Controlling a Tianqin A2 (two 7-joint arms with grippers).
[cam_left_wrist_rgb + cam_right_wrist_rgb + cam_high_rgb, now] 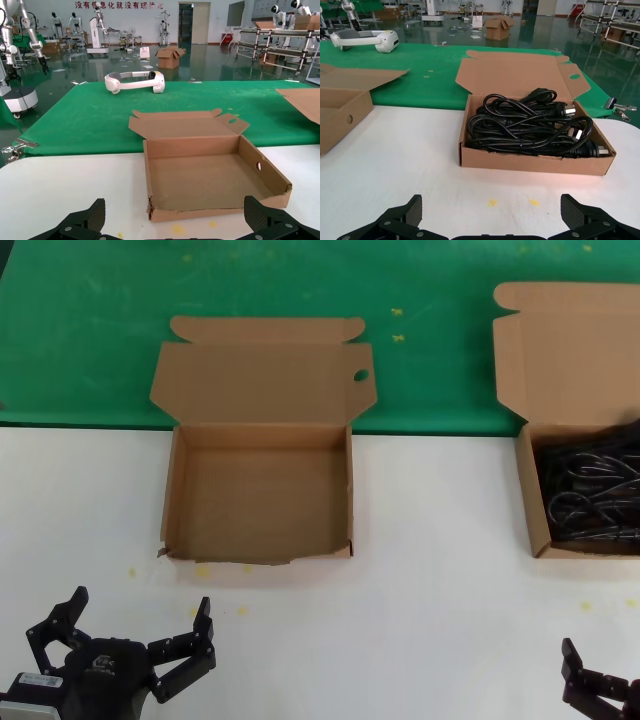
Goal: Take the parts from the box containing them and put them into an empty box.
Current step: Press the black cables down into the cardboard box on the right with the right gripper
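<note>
left hand (140,625): low at the near edge of the bench, on the robot's left, fingers spread wide apart, holding nothing; it sits in front of the empty box, well short of it.
right hand (492,217): low at the near right corner of the bench, fingers spread apart, holding nothing; in the head view only one dark finger shows at the frame edge.
empty box (262,495): shallow brown cardboard box left of centre, lid flap folded back onto the green mat, a small round hole near the flap's right corner, front edge ragged; nothing lies inside.
box containing them (535,162): at the right edge of the bench, cut off by the frame in the head view, lid flap standing open behind it.
parts (532,125): black cables with plugs, tangled in loops, filling the right-hand box up to its rim; all of them lie inside it.
bench (420,590): white surface carrying both boxes, well apart from each other, with a few small yellow marks.
green mat (100,330): covers the far part of the bench, behind the boxes.
white headset (134,81): lying on the green mat, far behind the empty box.
</note>
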